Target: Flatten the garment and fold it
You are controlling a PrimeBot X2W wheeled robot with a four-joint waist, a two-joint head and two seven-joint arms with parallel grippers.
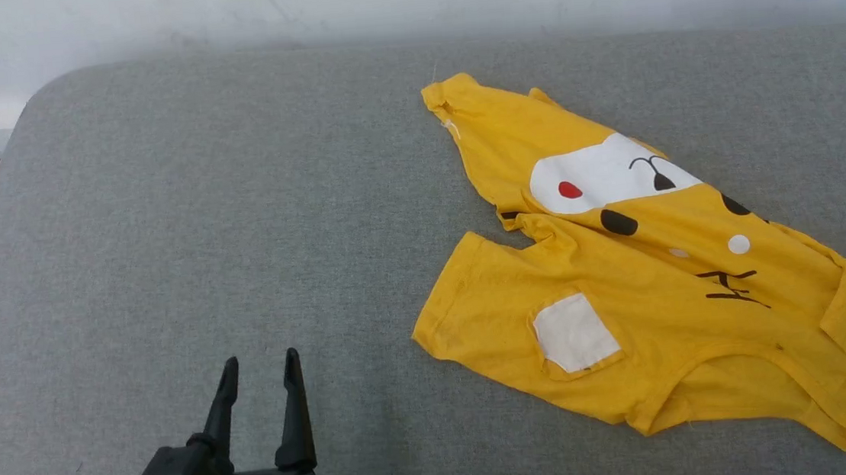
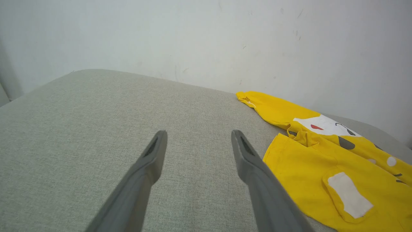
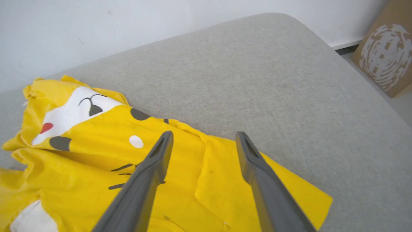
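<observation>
So the left claw [image 1: 260, 359] is spread wide with nothing in it, parked over bare grey worktop [image 1: 161, 214]. My guess is its side of the job just hasn't come up yet. The yellow cartoon-face T-shirt [image 1: 642, 287] sits at roughly its 2 o'clock in the head view, near but apart. The right claw [image 3: 203, 135] is splayed and empty too, right over the shirt's right-hand edge, with the cloth running off toward its 9 to 10 o'clock. The shirt's doubled over diagonally and rumpled, so flattening looks far from done.
</observation>
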